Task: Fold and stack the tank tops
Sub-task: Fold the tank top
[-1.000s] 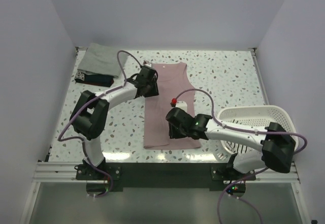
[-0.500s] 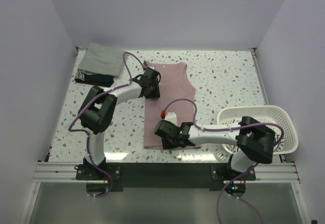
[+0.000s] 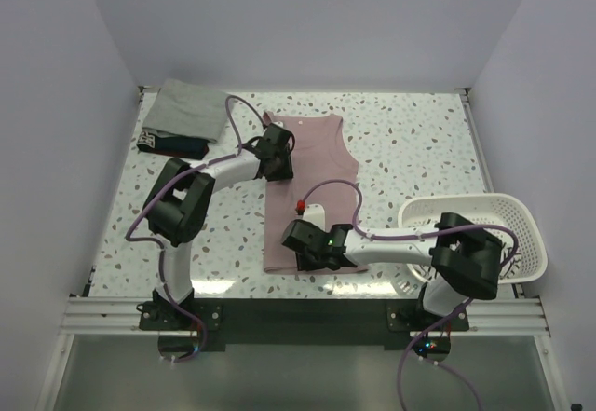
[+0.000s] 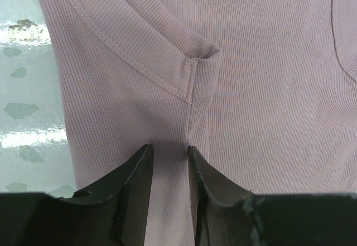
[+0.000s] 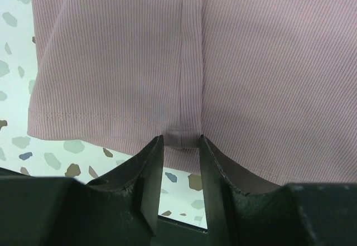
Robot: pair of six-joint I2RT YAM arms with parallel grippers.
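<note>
The right arm (image 3: 391, 239) has been swinging left across the near hem of the pink top (image 3: 317, 164) over the last second and is now sitting almost motionless there, while the left arm (image 3: 223, 171) is holding near the far, shoulder end. With both ends covered, the setting-up is probably done and a lengthwise fold is likely coming.

The top is lying flat in the middle of the tabletop (image 3: 410, 141), well apart from the folded pile (image 3: 186, 113) in the far left corner and the basket (image 3: 517, 211) on the right.

The left jaws are standing at a narrow gap over a raised ridge of pink fabric just below the armhole, with a crease running up from the fingertips. The right jaws are standing over the hem likewise, a seam fold lying between them.
</note>
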